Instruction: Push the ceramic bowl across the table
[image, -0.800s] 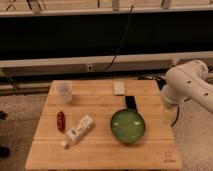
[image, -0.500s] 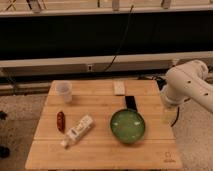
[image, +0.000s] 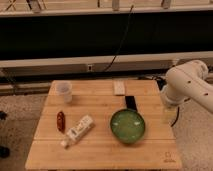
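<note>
The ceramic bowl (image: 128, 125), wide, glossy green with a darker rim, sits right of centre on the light wooden table (image: 100, 155), near its front. My white arm (image: 187, 87) reaches in from the right. The gripper (image: 170, 111) hangs below the arm at the table's right edge, to the right of the bowl and a little behind it, apart from it.
A translucent white cup (image: 64, 91) stands at the back left. A small red-brown item (image: 60, 120) and a white tube (image: 78, 130) lie at the front left. A flat white item (image: 119, 88) and a flat black item (image: 131, 102) lie behind the bowl. A dark logo (image: 168, 160) marks the front right corner.
</note>
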